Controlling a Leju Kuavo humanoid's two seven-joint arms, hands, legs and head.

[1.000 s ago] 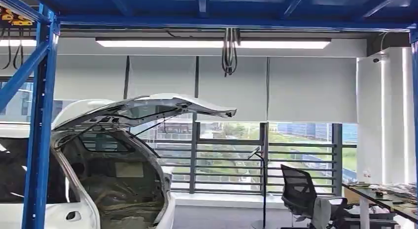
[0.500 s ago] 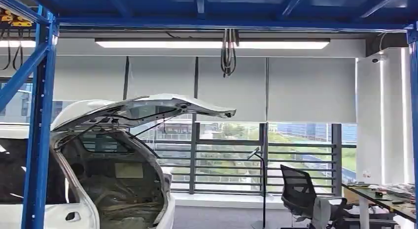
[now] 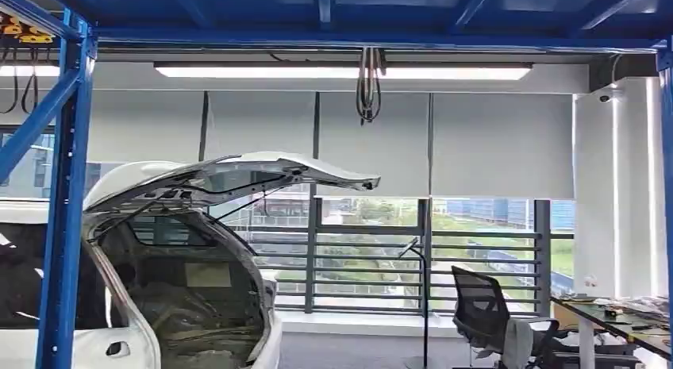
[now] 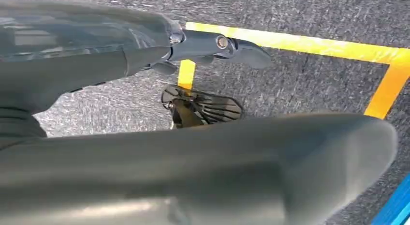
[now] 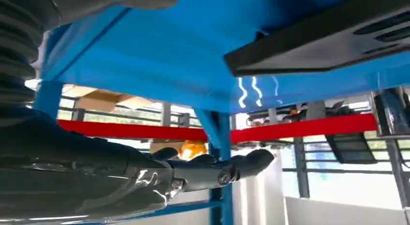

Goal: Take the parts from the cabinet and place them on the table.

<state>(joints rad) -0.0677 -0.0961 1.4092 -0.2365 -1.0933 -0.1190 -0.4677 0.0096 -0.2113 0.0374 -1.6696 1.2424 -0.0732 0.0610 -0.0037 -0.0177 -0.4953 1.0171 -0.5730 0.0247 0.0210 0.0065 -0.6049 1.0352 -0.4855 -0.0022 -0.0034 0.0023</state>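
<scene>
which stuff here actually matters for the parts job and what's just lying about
Job:
- blue rack, likely the cabinet
- dark part on its shelf
- table
- left hand, right hand, both holding nothing

Lying about:
- white car, hatch up
- office chair
- yellow floor tape

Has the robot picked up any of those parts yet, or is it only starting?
Nothing looks done yet. The left hand hangs over grey floor with yellow tape and holds nothing. The right hand is raised beside the blue rack, fingers extended and empty, near a dark part on the shelf. Grasping parts and carrying them to the table remains.
</scene>
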